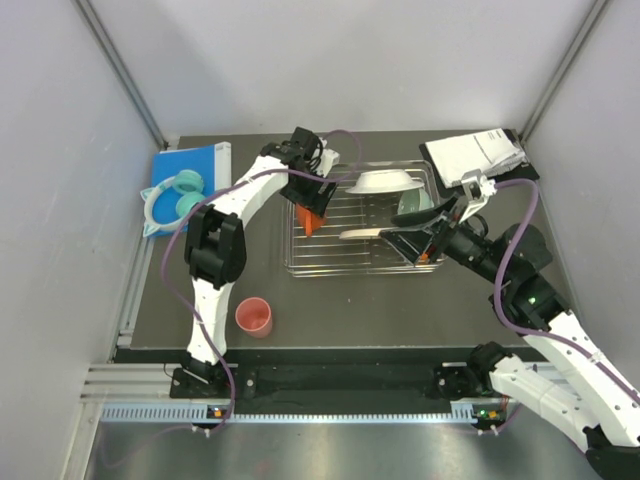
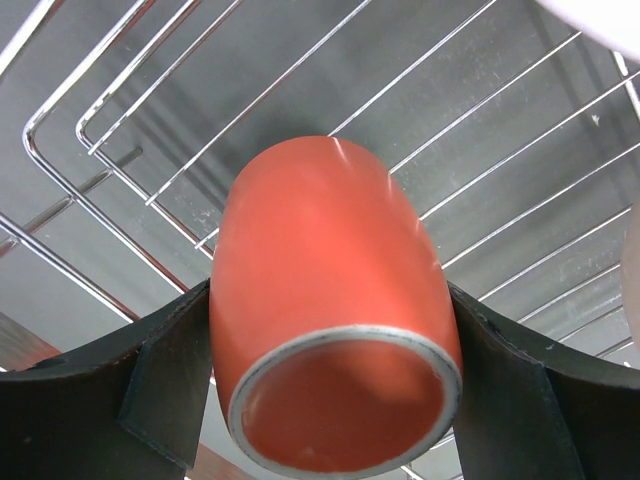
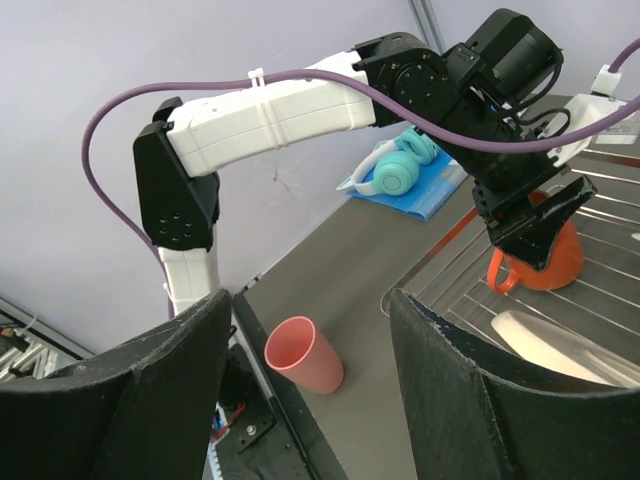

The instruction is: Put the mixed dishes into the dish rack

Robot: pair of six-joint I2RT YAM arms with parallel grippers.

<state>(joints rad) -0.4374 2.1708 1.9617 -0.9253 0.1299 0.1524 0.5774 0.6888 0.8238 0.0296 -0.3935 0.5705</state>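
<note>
The silver wire dish rack (image 1: 330, 262) stands mid-table. My left gripper (image 1: 312, 203) is shut on the orange mug (image 1: 312, 221) and holds it over the rack's left end. In the left wrist view the mug (image 2: 330, 290) sits between both fingers (image 2: 165, 390), above the rack wires (image 2: 500, 120). A white shallow bowl (image 1: 383, 181), a mint-green bowl (image 1: 410, 203) and the cream plate (image 1: 362, 233) are in the rack. My right gripper (image 1: 420, 238) is open and empty over the rack's right end. The pink cup (image 1: 254, 317) stands on the table at the front left and also shows in the right wrist view (image 3: 305, 355).
A blue book (image 1: 205, 165) with teal headphones (image 1: 172, 200) lies at the back left. White papers on a black board (image 1: 478, 155) lie at the back right. Grey walls close in both sides.
</note>
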